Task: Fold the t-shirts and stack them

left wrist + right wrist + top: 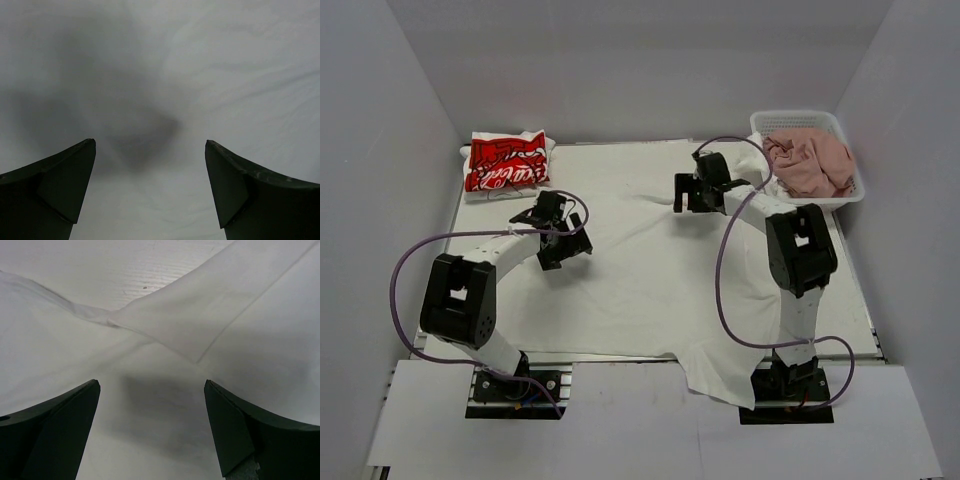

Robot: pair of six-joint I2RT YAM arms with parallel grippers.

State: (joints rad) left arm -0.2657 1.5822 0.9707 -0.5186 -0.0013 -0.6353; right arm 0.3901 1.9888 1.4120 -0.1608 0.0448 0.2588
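Item: white shirt, large, spread flat over most of the table; it lay directly under both grippers, one corner hanging off the near edge close to the right arm's base. Left gripper: jaws wide apart, nothing between them, poised just above smooth cloth that showed only its own shadow. Right gripper: jaws likewise wide apart and empty, hovering low; just ahead of its fingertips a sleeve lay turned inward across the body of the shirt, its hem edge plain to see, a raised crease running off to the left of it. Red-print shirt: folded into a compact bundle, beyond the left gripper and to its left, at the far corner. Pink shirt: crumpled, unfolded, in the basket just to the right of the right gripper. Step in hand, as I judged it: folding the white shirt, early on, with one shirt done and one waiting. Next move, by my reckoning: each gripper needed to drop onto an edge or the sleeve line, pinch one layer cleanly, then carry it across without dragging the rest.
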